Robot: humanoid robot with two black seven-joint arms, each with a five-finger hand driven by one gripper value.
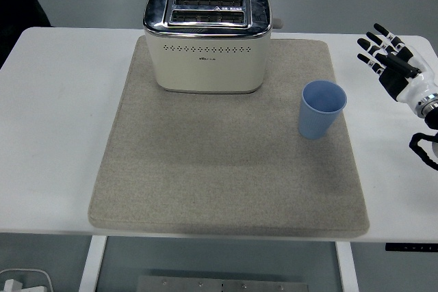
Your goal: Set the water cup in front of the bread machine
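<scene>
A light blue water cup (321, 109) stands upright and empty on the right part of a beige mat (226, 162). A cream toaster with a chrome top (207, 40), the bread machine, stands at the mat's back centre. The cup is to the right of the toaster and a little nearer to me. My right hand (387, 51) is at the right edge, above the table, to the right of the cup and apart from it. Its fingers are spread and hold nothing. My left arm is not in view.
The white table (55, 121) carries the mat. The mat's front half in front of the toaster is bare. A black cable (423, 150) hangs by my right wrist. The table's near edge runs along the bottom.
</scene>
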